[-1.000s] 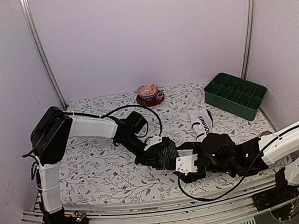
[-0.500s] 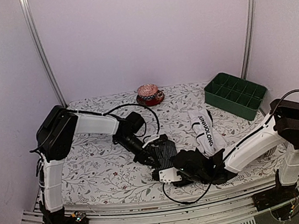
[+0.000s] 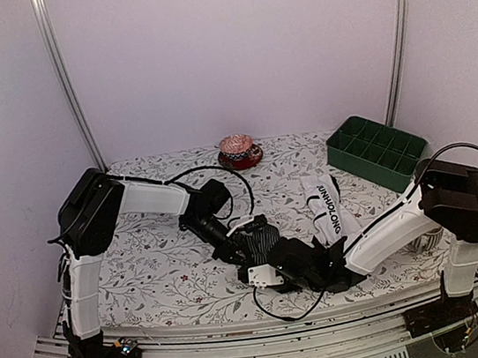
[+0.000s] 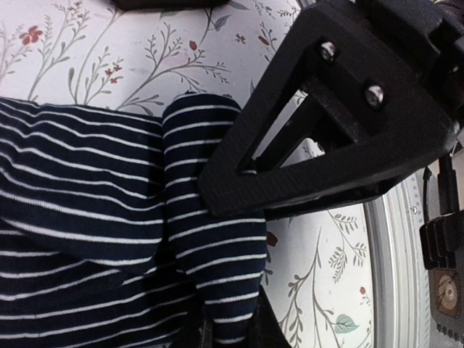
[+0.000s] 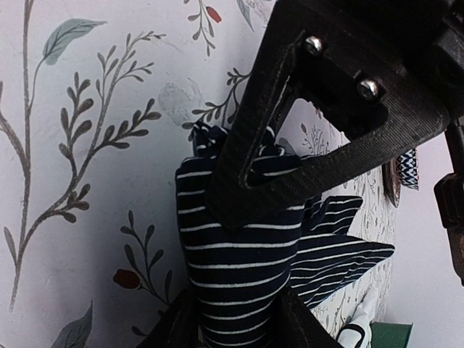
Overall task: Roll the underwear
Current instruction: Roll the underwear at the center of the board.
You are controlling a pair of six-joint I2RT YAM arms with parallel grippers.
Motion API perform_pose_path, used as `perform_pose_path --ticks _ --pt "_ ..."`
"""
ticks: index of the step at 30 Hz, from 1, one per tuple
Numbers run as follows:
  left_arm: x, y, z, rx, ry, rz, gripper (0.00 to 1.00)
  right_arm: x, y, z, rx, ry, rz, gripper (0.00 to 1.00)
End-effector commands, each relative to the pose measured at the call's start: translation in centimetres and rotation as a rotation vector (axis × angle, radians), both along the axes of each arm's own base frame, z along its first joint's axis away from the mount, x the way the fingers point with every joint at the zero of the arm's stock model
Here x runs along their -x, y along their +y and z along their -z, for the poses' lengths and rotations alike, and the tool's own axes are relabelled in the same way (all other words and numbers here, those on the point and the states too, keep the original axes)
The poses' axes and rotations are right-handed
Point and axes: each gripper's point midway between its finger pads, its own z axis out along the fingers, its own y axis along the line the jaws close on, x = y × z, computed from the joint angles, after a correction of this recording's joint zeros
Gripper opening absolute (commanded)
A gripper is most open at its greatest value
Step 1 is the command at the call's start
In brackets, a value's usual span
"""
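Near the front edge of the floral table (image 3: 146, 281), our left gripper (image 3: 232, 251) pinches a fold of the striped briefs (image 3: 263, 236) — jaws almost together. Just to its right, the right gripper (image 3: 273, 253) stands narrow, the same cloth bunched between its fingers. Further right lie the white briefs (image 3: 330, 206) — untouched.

Striped briefs (image 4: 94, 217) show navy-black with thin white stripes. White briefs (image 3: 323, 207) bear black lettering. Table cover (image 3: 145, 272) is white, grey sprigs, red flowers. Tray (image 3: 376, 153) is green.
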Motion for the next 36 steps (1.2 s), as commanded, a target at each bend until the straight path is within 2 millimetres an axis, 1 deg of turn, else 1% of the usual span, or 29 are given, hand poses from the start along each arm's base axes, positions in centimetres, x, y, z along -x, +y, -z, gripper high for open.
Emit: perform_pose_path --ticks 1,6,8,10,11,12,15,16,19,21,22,23,24,25,28,29,34,36 --pt "0.8 2.4 3.1 -0.143 0.055 -0.02 0.0 -0.6 -0.8 1.5 0.049 0.016 0.038 0.4" --pt "0.8 2.4 3.0 -0.143 0.054 -0.016 0.0 -0.9 -0.9 1.8 0.06 0.022 0.051 0.4" --pt "0.8 2.5 3.0 -0.143 0.053 -0.017 0.0 -0.9 -0.9 2.0 0.065 0.04 0.048 0.36" --pt "0.8 2.5 2.9 -0.142 0.049 -0.015 0.01 -0.8 -0.9 2.2 0.074 0.06 0.048 0.28" --pt "0.8 2.5 2.8 -0.137 0.042 -0.01 0.06 -0.7 -0.9 2.3 0.077 0.073 0.049 0.25" --pt "0.8 2.5 2.6 -0.133 0.036 -0.009 0.13 -0.7 -0.8 2.3 0.077 0.085 0.049 0.23" --pt "0.1 2.4 1.7 -0.109 0.004 -0.028 0.39 -0.1 -0.4 2.4 0.062 0.174 0.037 0.22" --pt "-0.2 2.4 1.4 -0.099 -0.015 -0.035 0.49 0.1 -0.5 2.4 0.058 0.2 0.04 0.21" --pt "-1.2 2.5 -0.2 -0.058 -0.083 -0.067 0.68 0.5 -0.4 2.5 0.045 0.281 0.036 0.21" --pt "-2.2 2.5 -1.8 -0.015 -0.141 -0.103 0.78 0.7 -0.5 2.9 0.045 0.338 0.044 0.21" --pt "-2.7 2.6 -2.0 -0.001 -0.16 -0.125 0.83 0.7 -0.5 3.0 0.042 0.364 0.048 0.2" --pt "-3.4 2.6 -3.1 0.028 -0.198 -0.146 0.87 1.0 -0.6 3.2 0.042 0.398 0.049 0.2" --pt "-3.6 2.9 -3.3 0.039 -0.214 -0.163 0.9 1.1 -0.6 3.4 0.042 0.425 0.05 0.2" --pt "-4.2 3.0 -4.6 0.071 -0.258 -0.183 0.93 1.3 -0.6 3.6 0.043 0.456 0.056 0.2" --pt "-5.0 3.5 -6.8 0.138 -0.369 -0.219 0.96 1.7 -0.6 4.0 0.04 0.543 0.064 0.2" --pt "-5.5 3.6 -7.5 0.164 -0.431 -0.23 0.96 1.8 -0.6 4.1 0.04 0.573 0.066 0.2" --pt "-5.0 4.8 -10.1 0.274 -0.672 -0.235 0.96 2.6 0.1 3.7 0.004 0.718 0.07 0.21" --pt "-4.5 5.4 -10.5 0.304 -0.761 -0.234 0.94 3.1 0.4 3.4 -0.013 0.778 0.067 0.21"
